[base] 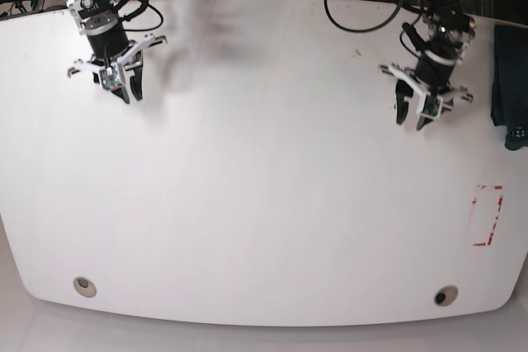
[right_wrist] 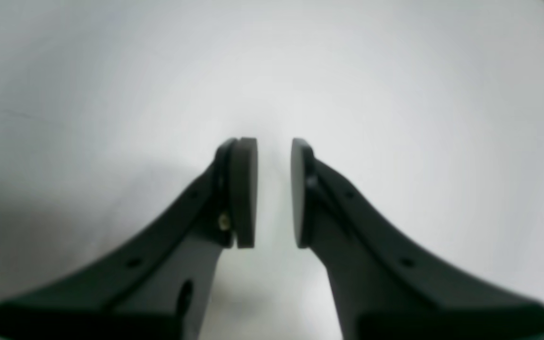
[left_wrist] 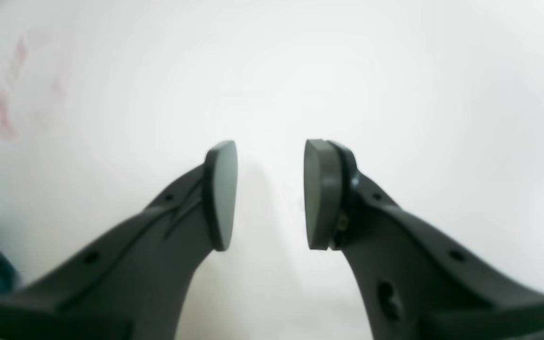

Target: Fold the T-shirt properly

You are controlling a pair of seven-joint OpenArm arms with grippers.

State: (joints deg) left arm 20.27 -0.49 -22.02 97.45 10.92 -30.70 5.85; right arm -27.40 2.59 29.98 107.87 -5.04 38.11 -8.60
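Base view shows a large white rounded table. At the table's far right edge lies the dark navy-teal crumpled cotton T-shirt, partly out of frame. Near it, toward the table's centre, hangs the left gripper, its dark jaws apart with nothing between them. Above the table's far left corner hangs the right gripper, its jaws slightly apart, also holding nothing.

The T-shirt is cut off by the base view's right edge; mostly unseen.
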